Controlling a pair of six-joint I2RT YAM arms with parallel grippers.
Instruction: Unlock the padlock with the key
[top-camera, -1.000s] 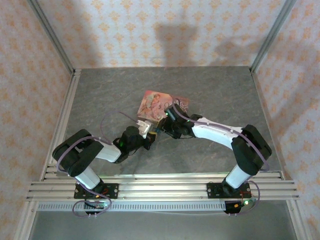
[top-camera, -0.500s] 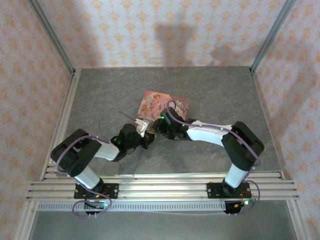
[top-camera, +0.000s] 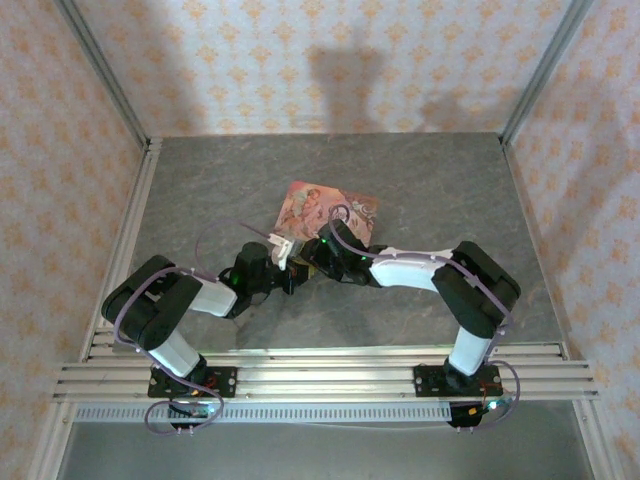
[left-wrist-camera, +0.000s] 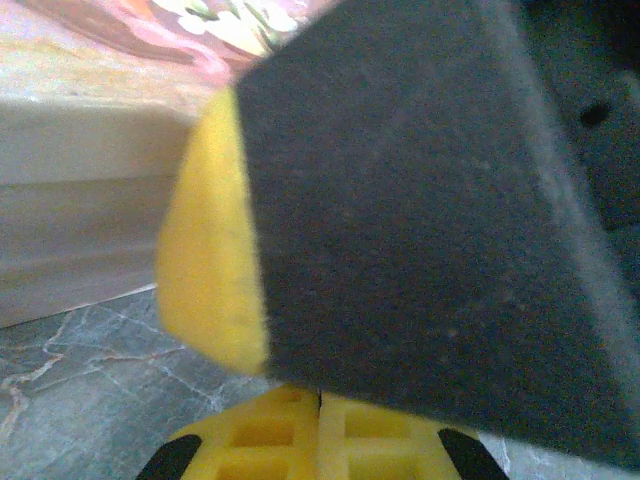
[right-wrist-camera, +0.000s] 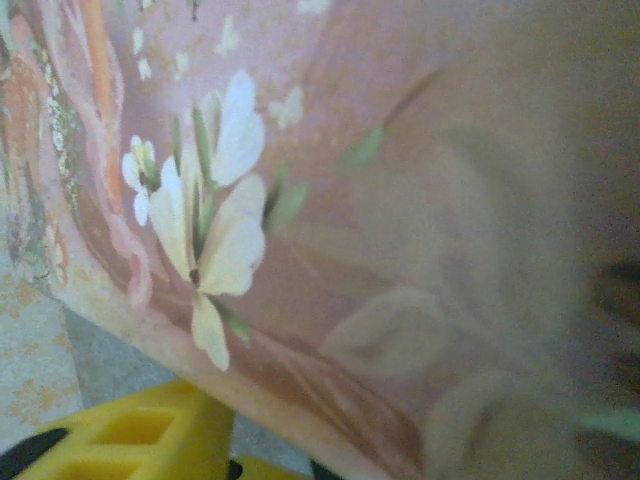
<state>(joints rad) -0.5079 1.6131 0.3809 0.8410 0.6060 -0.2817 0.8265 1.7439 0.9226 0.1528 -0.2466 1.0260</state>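
Observation:
The pink floral box (top-camera: 325, 208) lies mid-table. Both grippers meet at its near edge. My left gripper (top-camera: 287, 259) sits low by the box's near-left corner; in the left wrist view its yellow fingers (left-wrist-camera: 270, 430) are pressed together, shut, with nothing visible between them. A large dark pad on a yellow finger (left-wrist-camera: 420, 200), the right gripper's, crosses just ahead of them. My right gripper (top-camera: 320, 256) is against the box; one yellow finger (right-wrist-camera: 150, 435) shows under the flowered lid (right-wrist-camera: 330, 200), which hides the rest of the jaws. The padlock and the key are hidden.
The box's pale side wall (left-wrist-camera: 80, 200) stands close on the left of the left wrist view, on the grey marbled tabletop (top-camera: 420, 190). Aluminium rails (top-camera: 130, 230) and patterned walls (top-camera: 330, 70) enclose the table. Free tabletop lies behind and to both sides of the box.
My right gripper slid left and nearer along the box's near edge, its elbow folding inward. The left gripper stayed about where it was. The box stayed put.

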